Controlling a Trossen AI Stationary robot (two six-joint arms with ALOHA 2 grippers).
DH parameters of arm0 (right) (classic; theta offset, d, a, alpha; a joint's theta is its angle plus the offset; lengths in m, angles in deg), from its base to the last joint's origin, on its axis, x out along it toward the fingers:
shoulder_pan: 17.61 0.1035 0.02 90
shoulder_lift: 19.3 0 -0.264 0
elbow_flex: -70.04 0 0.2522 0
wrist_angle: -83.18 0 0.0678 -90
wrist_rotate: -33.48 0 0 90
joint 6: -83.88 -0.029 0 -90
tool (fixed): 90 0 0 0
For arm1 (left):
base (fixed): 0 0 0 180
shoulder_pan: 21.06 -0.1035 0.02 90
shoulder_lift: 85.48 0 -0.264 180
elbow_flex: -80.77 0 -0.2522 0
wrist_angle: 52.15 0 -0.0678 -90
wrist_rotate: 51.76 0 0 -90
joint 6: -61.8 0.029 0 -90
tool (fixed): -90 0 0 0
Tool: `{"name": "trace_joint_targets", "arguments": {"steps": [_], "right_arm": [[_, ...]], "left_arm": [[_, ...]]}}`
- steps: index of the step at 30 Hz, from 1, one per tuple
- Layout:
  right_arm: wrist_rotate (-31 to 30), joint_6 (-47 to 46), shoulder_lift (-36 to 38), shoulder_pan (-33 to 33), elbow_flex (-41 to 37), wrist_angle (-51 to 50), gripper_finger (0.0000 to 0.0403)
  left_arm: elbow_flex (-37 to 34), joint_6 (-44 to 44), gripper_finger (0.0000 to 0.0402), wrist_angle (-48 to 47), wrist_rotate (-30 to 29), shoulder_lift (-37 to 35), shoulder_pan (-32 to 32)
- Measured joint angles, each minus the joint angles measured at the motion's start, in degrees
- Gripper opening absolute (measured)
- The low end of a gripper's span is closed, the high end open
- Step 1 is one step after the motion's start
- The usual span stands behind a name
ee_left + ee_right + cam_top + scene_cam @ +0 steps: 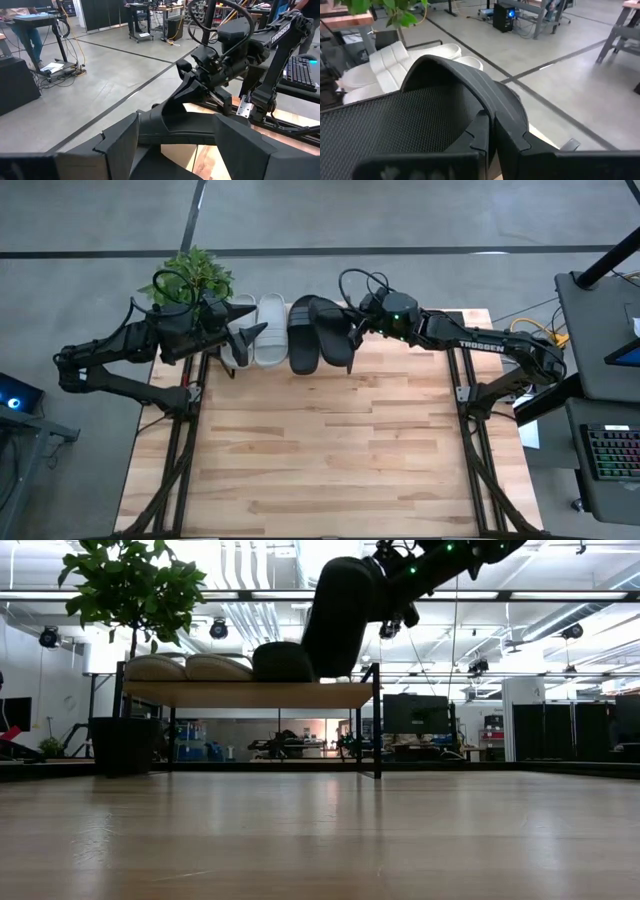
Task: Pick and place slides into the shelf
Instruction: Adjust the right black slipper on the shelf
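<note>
The shelf [250, 694] stands at the table's far edge. On its wooden top board rest two light grey slides [258, 330] and one black slide [304, 337], soles down, side by side. A second black slide [340, 615] hangs steeply tilted over the shelf's right end, with my right gripper [352, 335] shut on it. My left gripper [243, 340] is open above the light grey slides at the shelf's left part, with nothing between its fingers. My right gripper pinches the black slide's wide strap [492, 107] at its side edge, with one finger [476, 137] under the strap on the footbed side and the other outside. It comes nearly level from the table's right. The slide tilts steeply, lower end [322, 668] close over the board; whether that end touches, I cannot tell.
A potted plant [190, 278] stands at the shelf's left end, close behind my left arm. The wide wooden tabletop [330, 450] stretches toward the near edge. A keyboard and desk [610, 450] lie beyond the table's right side.
</note>
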Motion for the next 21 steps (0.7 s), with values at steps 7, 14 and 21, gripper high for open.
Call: {"name": "trace_joint_targets", "arguments": {"steps": [7, 14, 21], "right_arm": [[-0.3, 0.5, -0.2, -2.5, -1.3, 0.4, 0.0011], [1.9, -0.6, -3.4, -2.8, -1.3, 1.2, 0.0011], [2.8, -1.0, -5.7, -2.5, -1.3, 1.4, 0.0011]], "left_arm": [[0.0, 0.0, 0.0238, 0.0, 0.0, 0.0, 0.0], [0.0, 0.0, 0.0238, 0.0, 0.0, 0.0, 0.0], [0.0, 0.0, 0.0238, 0.0, 0.0, 0.0, 0.0]]}}
